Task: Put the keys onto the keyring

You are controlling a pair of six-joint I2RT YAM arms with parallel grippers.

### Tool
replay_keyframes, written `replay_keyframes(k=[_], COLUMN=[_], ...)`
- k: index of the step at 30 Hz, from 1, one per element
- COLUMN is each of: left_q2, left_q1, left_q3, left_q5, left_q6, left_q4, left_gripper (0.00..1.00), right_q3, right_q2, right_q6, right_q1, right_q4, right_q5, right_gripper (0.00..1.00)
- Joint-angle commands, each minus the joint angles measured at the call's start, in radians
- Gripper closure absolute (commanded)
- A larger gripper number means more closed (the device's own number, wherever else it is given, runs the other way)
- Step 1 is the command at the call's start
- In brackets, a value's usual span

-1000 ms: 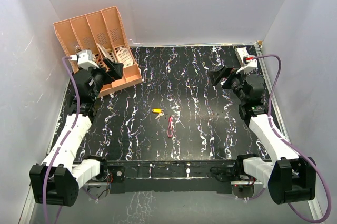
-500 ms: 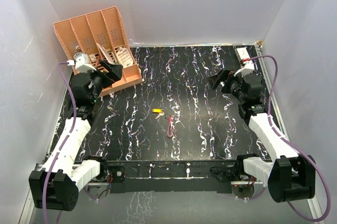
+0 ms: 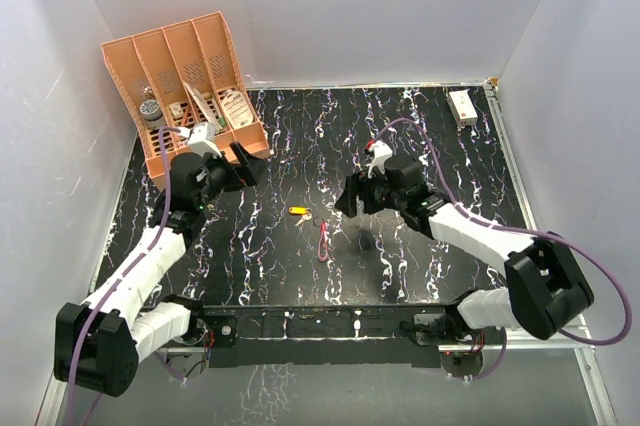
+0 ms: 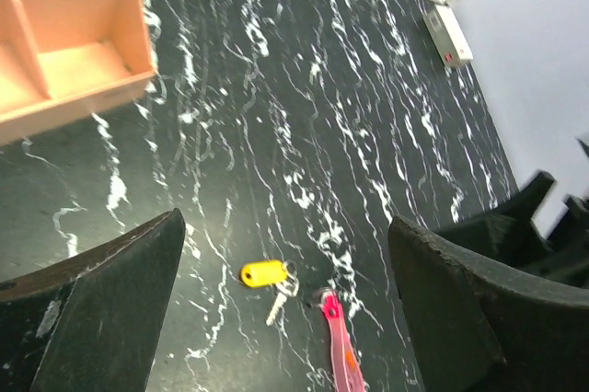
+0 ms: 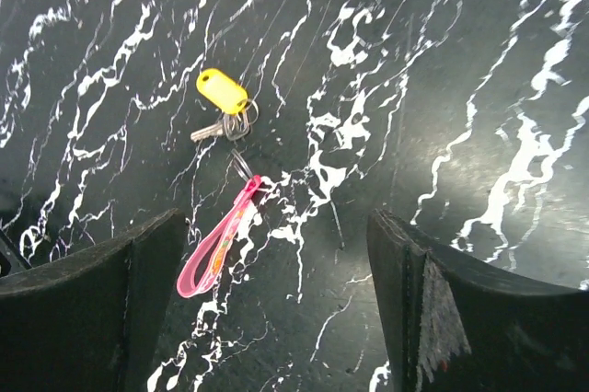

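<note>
Nothing is threaded yet: the key (image 5: 222, 91) lies on the desk (image 5: 442, 88) just beside the keyring (image 5: 219, 243), and both sets of jaws hang spread and empty nearby.

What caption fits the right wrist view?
Open right pincer over key and pink keyring on black table.

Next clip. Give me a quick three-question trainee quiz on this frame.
1. True or false: the right tool grips the key.
2. The keyring strap is: A) pink, B) blue, C) green.
3. Fill in: the orange organizer stands at the table's far ____ corner.
Key: 1 false; 2 A; 3 left.
</note>
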Motion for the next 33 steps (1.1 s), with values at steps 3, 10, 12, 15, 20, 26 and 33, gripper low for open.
replay_keyframes(k=[3, 10, 12, 15, 20, 26, 33], left_q2=[0.014, 0.031, 0.039, 0.048, 0.058, 0.074, 0.074], left_q1=[-0.092, -0.143, -0.149, -0.154, -0.159, -0.162, -0.164], left_q3=[-0.054, -0.095, -0.095, -0.095, -0.097, -0.105, -0.11], left_q5=[0.025, -0.004, -0.004, -0.007, -0.006, -0.006, -0.013], left_q6=[-0.002, 0.008, 0.014, 0.017, 0.022, 0.024, 0.028], left_q4=[0.078, 0.1, 0.1, 0.1, 0.102, 0.109, 0.107], left_gripper=[0.1, 0.11, 0.11, 0.11, 0.1, 0.1, 0.1], right_q3=[0.013, 0.041, 0.065, 0.093, 0.093, 0.096, 0.11], right_q2=[0.09, 0.22, 0.263, 0.317, 0.363, 0.394, 0.429], right_q6=[-0.007, -0.033, -0.045, -0.057, -0.062, -0.063, -0.065], right_q1=[0.047, 0.091, 0.107, 0.133, 0.152, 0.156, 0.16], right_q4=[0.154, 0.241, 0.243, 0.252, 0.297, 0.327, 0.332], right_q5=[-0.024, -0.054, -0.051, -0.043, -0.044, -0.049, -0.067], right_gripper=[0.31, 0.46, 0.48, 0.5, 0.53, 0.61, 0.7])
